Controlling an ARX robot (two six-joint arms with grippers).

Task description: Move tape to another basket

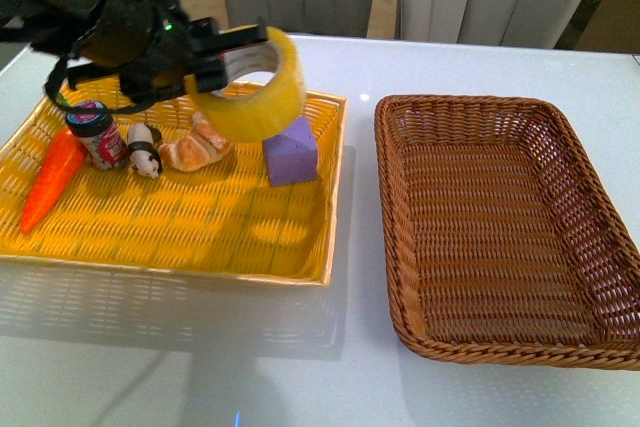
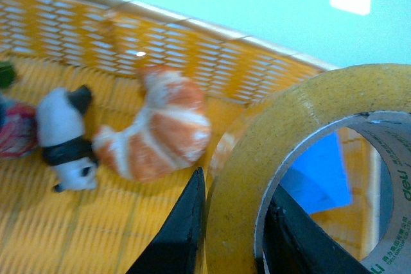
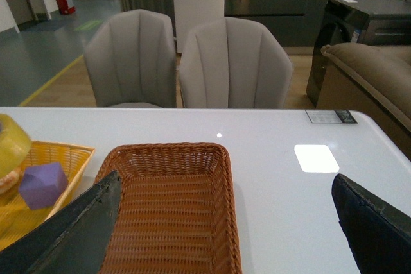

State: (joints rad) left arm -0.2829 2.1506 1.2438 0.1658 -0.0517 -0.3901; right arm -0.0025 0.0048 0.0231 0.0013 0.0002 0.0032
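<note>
My left gripper (image 1: 222, 65) is shut on the yellowish tape (image 1: 255, 87) and holds it in the air above the back right of the yellow basket (image 1: 170, 237). In the left wrist view one finger (image 2: 180, 235) is outside the tape (image 2: 282, 133) wall and the other inside the white core. The brown wicker basket (image 1: 400, 237) lies empty to the right on the white table; it also shows in the right wrist view (image 3: 170, 216). My right gripper (image 3: 225, 222) is open and empty held up on my side of the brown basket, out of the front view.
In the yellow basket lie a purple block (image 1: 291, 152), a croissant (image 1: 195, 147), a small panda figure (image 1: 145, 152), a little jar (image 1: 97, 132) and an orange carrot (image 1: 52, 179). Grey chairs (image 3: 225, 62) stand behind the table's far edge.
</note>
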